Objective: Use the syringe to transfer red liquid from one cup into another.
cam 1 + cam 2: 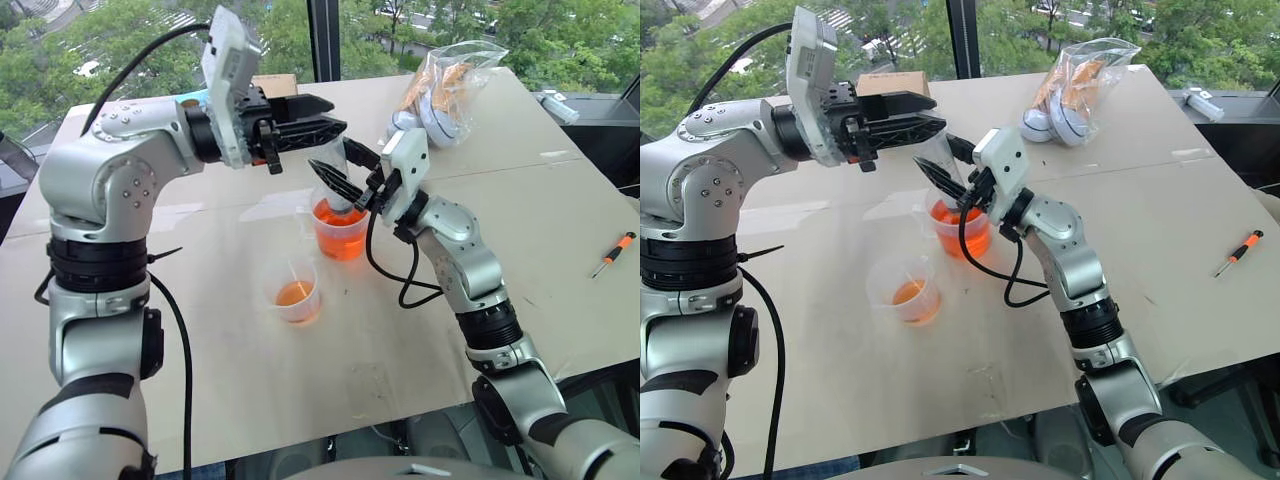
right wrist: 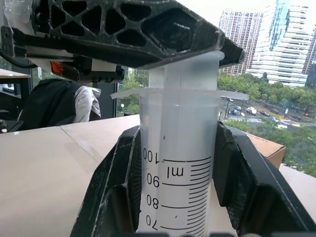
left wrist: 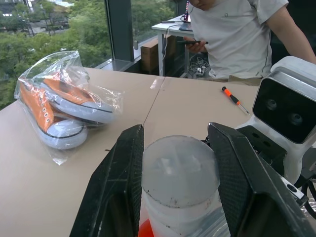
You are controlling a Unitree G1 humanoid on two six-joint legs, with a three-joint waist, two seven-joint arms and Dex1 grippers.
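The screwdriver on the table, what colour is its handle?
The screwdriver has an orange handle with black on it; the left eye view shows it best.

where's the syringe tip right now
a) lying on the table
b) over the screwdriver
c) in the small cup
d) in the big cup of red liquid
d) The syringe stands upright in the big cup, its lower end down in the red liquid, with the right gripper on the barrel and the left gripper on the plunger top.
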